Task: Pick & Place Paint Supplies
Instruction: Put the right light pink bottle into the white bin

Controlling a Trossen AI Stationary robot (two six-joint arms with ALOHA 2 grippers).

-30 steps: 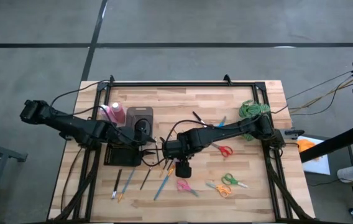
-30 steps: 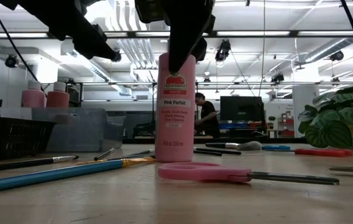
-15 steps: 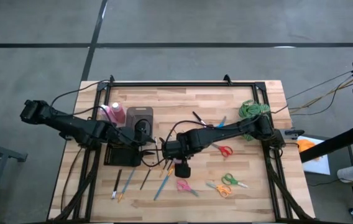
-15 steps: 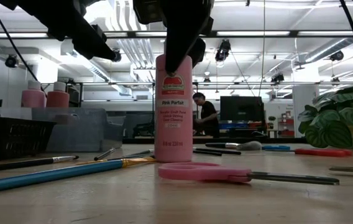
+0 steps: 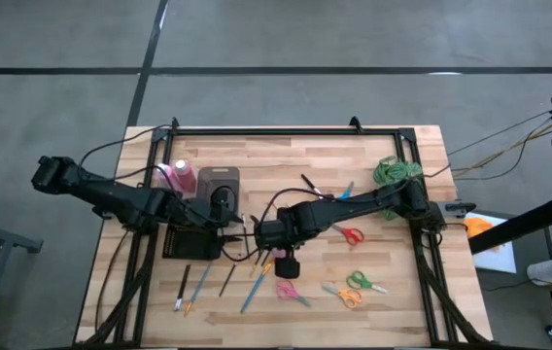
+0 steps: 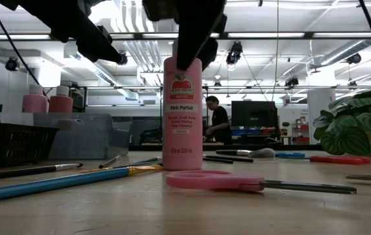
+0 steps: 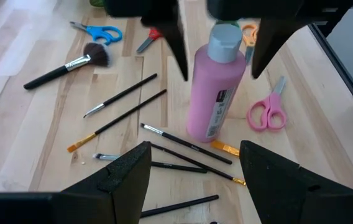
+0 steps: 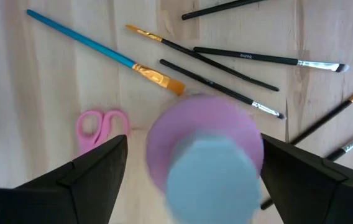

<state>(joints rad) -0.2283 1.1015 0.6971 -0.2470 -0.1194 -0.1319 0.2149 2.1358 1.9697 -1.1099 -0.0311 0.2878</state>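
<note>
The pink bottle (image 7: 215, 84) stood upright on the table amid scattered brushes, its long axis vertical and directly beneath the right gripper (image 7: 217, 40), whose fingers were spread clear either side of the cap, the left gripper (image 7: 192, 177) nearby, also spread.
</note>
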